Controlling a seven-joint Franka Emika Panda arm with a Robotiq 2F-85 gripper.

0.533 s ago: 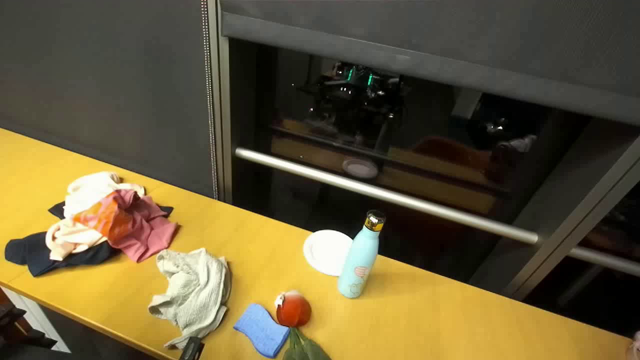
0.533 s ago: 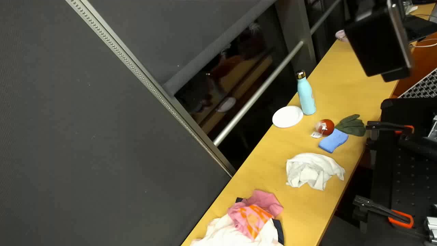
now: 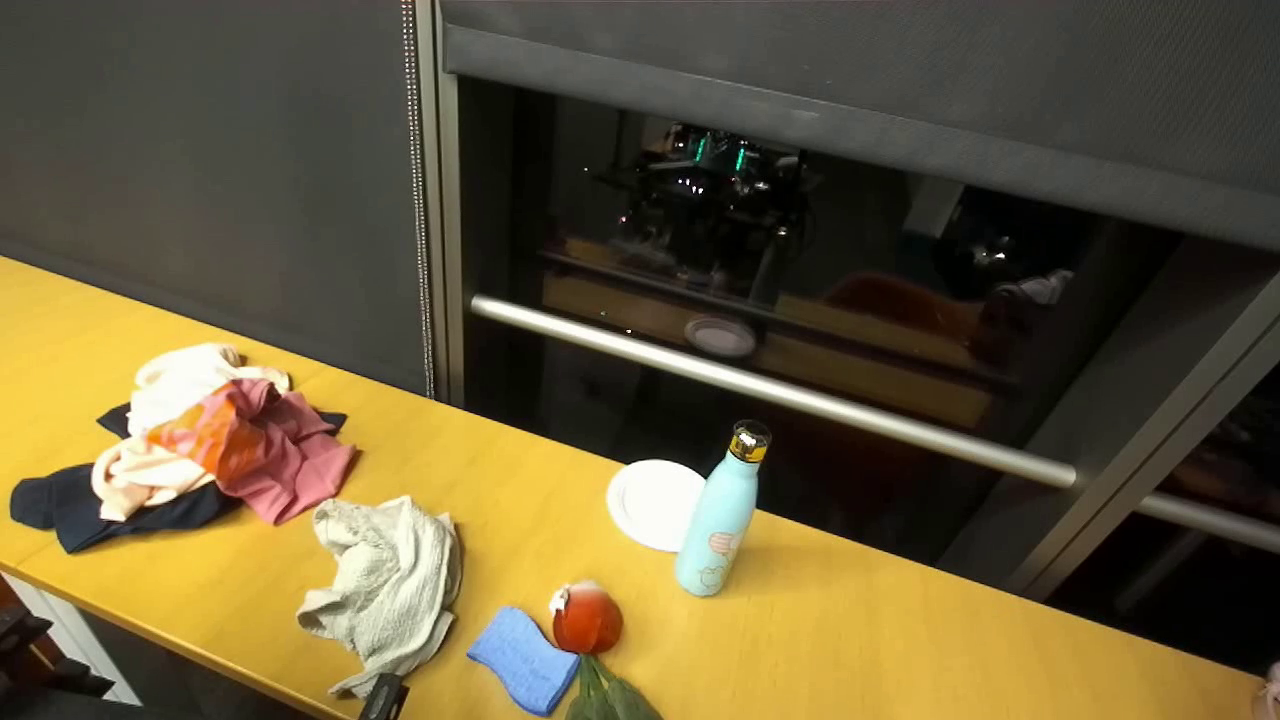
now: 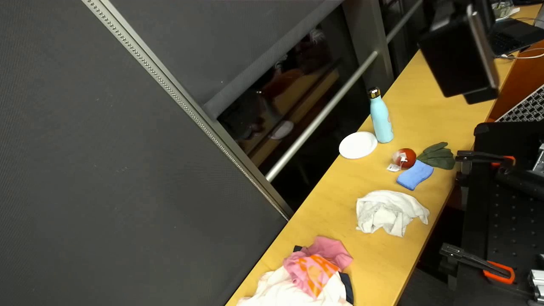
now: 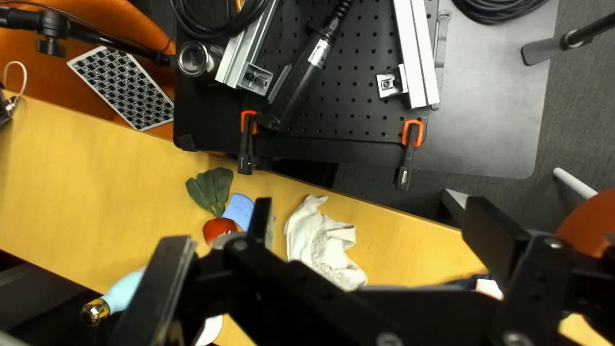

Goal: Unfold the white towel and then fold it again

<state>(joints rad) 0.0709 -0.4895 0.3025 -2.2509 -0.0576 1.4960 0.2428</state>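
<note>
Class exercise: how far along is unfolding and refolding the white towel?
Done: neither step looks finished; the white towel lies rumpled, not spread flat or neatly folded. In hand: nothing; it rests ungripped on the table. Left: apparently both steps, spreading it flat, then folding it.

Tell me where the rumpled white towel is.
In an exterior view, the towel lies lower left, between the pink and navy clothes heap and the flat blue pad.

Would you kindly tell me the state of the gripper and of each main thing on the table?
Gripper: open, holding nothing.
Towel: rumpled, not folded.
Bottle: upright, capped.
Plate: lying flat.
Clothes: crumpled in a heap.
Red vegetable: lying on its side.
Blue pad: lying flat.
</note>
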